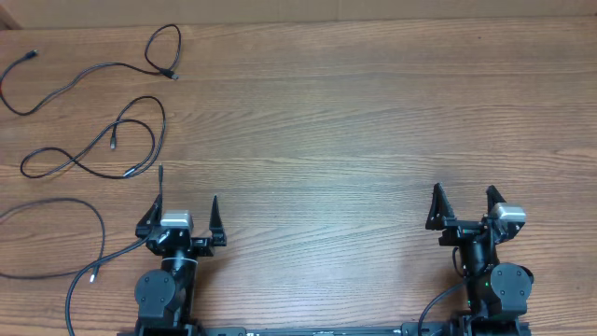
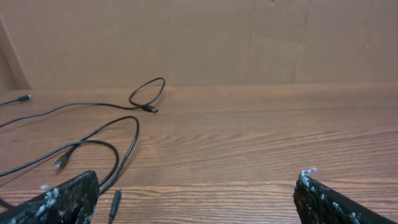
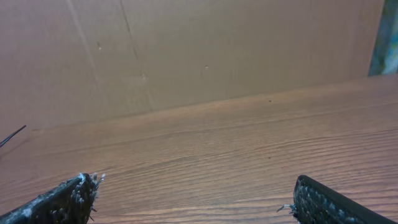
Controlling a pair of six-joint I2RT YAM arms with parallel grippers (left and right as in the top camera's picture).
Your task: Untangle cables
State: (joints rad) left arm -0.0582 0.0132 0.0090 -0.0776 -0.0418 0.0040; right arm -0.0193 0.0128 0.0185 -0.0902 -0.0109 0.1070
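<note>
Black cables lie spread over the left of the wooden table. One runs from the far left edge to a small loop [image 1: 164,49], which also shows in the left wrist view [image 2: 149,93]. A second cable [image 1: 93,149] curls in loops below it, and shows too in the left wrist view [image 2: 118,143]. A third cable [image 1: 89,217] loops at the lower left. One plug end [image 1: 160,175] lies just by my left gripper's left finger [image 2: 115,202]. My left gripper [image 1: 187,207] [image 2: 198,182] is open and empty. My right gripper [image 1: 464,198] [image 3: 194,183] is open and empty over bare wood.
A brown cardboard wall [image 2: 249,37] stands along the table's far edge. Another plug end [image 1: 93,276] with its lead lies left of the left arm's base. A thin cable tip [image 3: 12,135] shows at the left edge of the right wrist view.
</note>
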